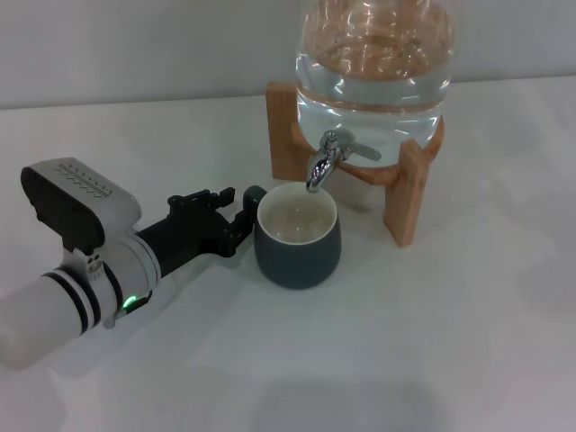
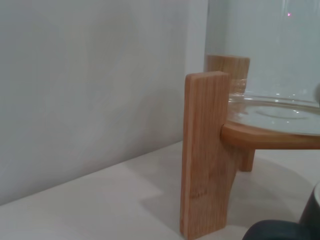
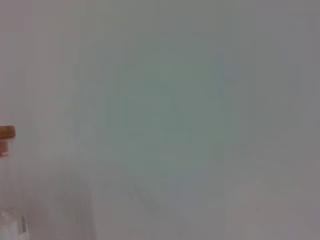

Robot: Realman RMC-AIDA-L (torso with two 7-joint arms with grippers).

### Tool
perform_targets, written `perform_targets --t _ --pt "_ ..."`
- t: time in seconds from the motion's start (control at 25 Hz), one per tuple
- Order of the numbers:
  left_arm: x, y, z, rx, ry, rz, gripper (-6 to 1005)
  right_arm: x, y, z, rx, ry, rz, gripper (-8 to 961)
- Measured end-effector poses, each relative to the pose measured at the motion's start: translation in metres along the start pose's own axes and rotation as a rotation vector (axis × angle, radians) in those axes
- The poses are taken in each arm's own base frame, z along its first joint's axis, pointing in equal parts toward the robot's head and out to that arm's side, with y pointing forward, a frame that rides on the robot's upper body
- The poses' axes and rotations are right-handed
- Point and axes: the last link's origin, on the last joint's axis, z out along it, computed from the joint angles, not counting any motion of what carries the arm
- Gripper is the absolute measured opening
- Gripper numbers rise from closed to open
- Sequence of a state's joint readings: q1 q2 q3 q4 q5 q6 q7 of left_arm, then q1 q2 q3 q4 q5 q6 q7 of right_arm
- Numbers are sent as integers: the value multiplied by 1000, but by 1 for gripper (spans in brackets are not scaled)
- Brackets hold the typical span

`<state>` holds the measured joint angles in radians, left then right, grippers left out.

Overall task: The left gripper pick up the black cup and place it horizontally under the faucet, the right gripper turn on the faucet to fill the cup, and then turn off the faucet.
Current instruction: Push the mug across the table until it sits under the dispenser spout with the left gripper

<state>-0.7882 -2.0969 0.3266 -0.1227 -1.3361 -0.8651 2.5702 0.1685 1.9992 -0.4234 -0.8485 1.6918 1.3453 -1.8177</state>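
Observation:
The black cup [image 1: 297, 238] stands upright on the white table, its cream inside open upward, directly below the faucet [image 1: 328, 157]. The faucet is a chrome tap with a flat lever, sticking out of the glass water jar [image 1: 373, 54] on a wooden stand [image 1: 409, 193]. My left gripper [image 1: 239, 214] reaches in from the left at table height and is part open at the cup's handle side, by the small loop handle [image 1: 255, 193]. In the left wrist view a dark edge of the cup [image 2: 280, 231] shows beside the stand's leg [image 2: 205, 155]. My right gripper is out of view.
The jar is nearly full of water. The stand's front leg [image 1: 407, 202] is just right of the cup. A pale wall runs behind the table [image 1: 432, 360]. The right wrist view shows only the wall and a bit of wood [image 3: 6, 132].

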Motion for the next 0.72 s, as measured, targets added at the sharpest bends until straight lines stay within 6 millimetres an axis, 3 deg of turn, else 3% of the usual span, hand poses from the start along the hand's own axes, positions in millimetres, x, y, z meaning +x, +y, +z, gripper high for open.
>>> perform_targets --t 0.44,0.72 --pt "1 1 0 -4 13 2 403 2 -1 -1 8 -2 3 839" --pt "1 2 -11 -21 73 -14 403 1 -3 -3 18 -6 4 838"
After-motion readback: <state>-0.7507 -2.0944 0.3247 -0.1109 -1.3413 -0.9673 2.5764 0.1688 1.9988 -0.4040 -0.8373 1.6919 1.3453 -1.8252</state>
